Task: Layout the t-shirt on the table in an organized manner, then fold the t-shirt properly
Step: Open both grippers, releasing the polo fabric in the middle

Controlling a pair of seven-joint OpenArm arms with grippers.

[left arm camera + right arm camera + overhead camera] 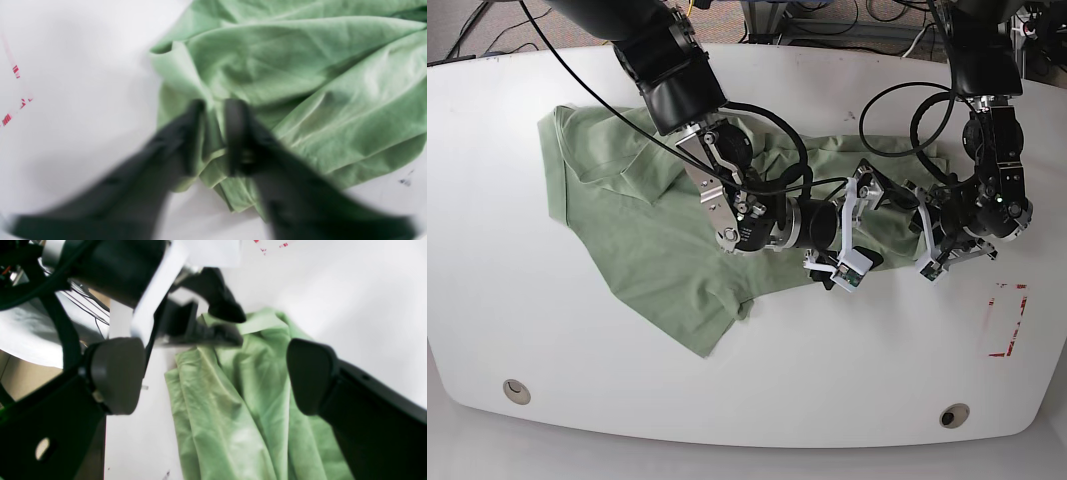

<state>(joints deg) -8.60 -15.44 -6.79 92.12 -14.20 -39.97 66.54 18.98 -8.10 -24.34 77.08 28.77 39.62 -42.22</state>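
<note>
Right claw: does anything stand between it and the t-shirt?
Nothing visible does. The right claw hangs wide open directly over the crumpled t-shirt; only the left claw sits farther along, at the same fabric edge.

Counter [757, 370] bare from 4 to 8 o'clock; t-shirt [637, 240], both crowded arms block centre and 10 o'clock.

White table [487, 330] w/ green t-shirt [647, 260] lying rumpled.

t-shirt [637, 250]: sage green, rumpled, spread unfolded across left-centre | table [547, 380]: white, red tape rectangle at right
</note>
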